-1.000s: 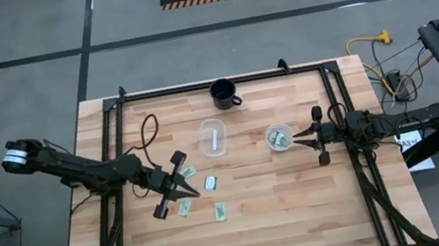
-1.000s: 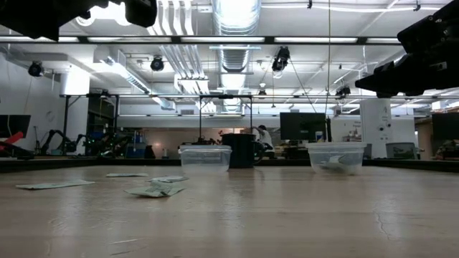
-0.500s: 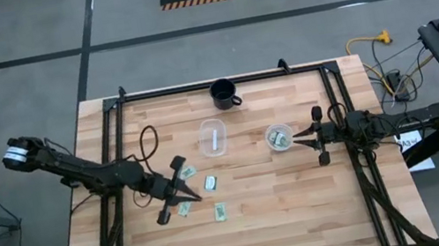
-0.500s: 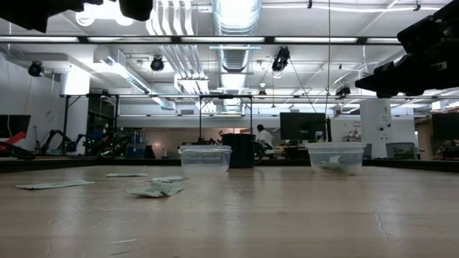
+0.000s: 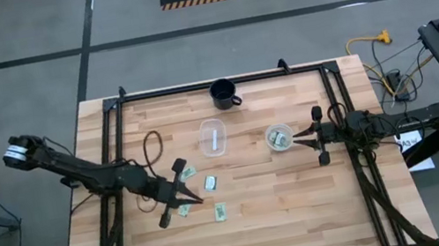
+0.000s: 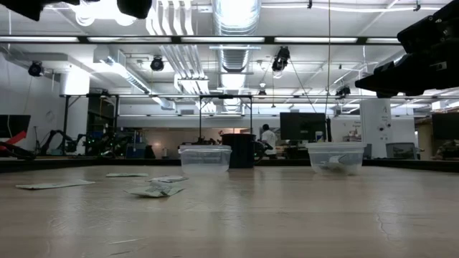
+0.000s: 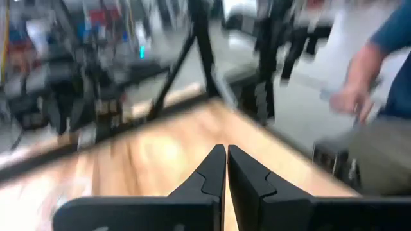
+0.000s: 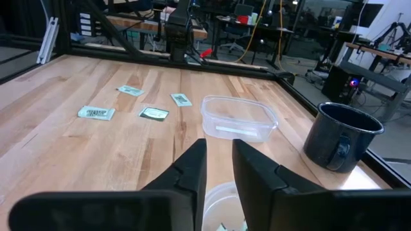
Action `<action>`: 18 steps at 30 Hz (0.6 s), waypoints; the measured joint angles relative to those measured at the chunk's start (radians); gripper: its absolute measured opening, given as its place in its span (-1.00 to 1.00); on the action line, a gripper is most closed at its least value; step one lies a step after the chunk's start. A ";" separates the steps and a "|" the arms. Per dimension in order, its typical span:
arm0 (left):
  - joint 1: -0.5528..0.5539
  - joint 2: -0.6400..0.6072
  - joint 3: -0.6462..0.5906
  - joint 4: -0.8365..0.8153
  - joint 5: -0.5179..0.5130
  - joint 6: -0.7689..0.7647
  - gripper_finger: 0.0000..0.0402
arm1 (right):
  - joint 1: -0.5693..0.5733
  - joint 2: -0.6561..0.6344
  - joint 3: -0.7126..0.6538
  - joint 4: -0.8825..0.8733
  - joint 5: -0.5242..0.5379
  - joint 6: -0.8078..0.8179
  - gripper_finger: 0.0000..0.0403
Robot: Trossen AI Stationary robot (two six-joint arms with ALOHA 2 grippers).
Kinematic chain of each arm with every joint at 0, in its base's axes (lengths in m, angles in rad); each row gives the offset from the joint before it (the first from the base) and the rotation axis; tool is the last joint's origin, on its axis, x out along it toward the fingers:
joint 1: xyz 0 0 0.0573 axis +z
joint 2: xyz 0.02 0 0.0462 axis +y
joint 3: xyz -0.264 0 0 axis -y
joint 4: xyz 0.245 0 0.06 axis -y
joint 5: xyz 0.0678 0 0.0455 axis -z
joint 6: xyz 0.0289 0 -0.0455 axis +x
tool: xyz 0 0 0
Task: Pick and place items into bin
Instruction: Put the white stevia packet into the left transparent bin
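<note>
Four pale green and white packets [image 5: 210, 182] [image 5: 184, 208] [image 5: 219, 213] lie flat on the wooden table; they also show in the right wrist view [image 8: 154, 113]. My left gripper [image 5: 196, 200] is shut and empty. It hangs high over the packets, and only its underside [image 6: 136, 7] shows in the low view. My right gripper [image 5: 295, 137] waits, narrowly open, level beside the round clear cup [image 5: 279, 137], which holds packets. Its fingers [image 8: 192, 160] stand above the cup's rim [image 8: 221, 196]. A rectangular clear tub [image 5: 214, 137] has one white packet in it.
A dark mug [image 5: 224, 93] stands near the table's far edge, behind the tub. Black frame rails [image 5: 114, 158] [image 5: 356, 163] run along the table's left and right sides. Bare wood lies toward the near edge. A person's hand [image 7: 350, 99] shows beyond the table in the left wrist view.
My left gripper has drifted a little toward the table's near edge above the packets, staying shut, and has risen slightly in the low view. The packets and containers have not moved.
</note>
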 joint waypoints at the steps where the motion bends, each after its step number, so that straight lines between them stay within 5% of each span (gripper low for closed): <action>1: -0.007 0.000 0.021 -0.069 -0.028 -0.003 -1.00 | 0.000 0.000 0.000 0.000 0.000 0.000 -0.67; 18: -0.108 0.051 0.239 -0.570 -0.378 -0.189 -1.00 | 0.000 0.000 0.000 0.000 0.000 0.000 -0.63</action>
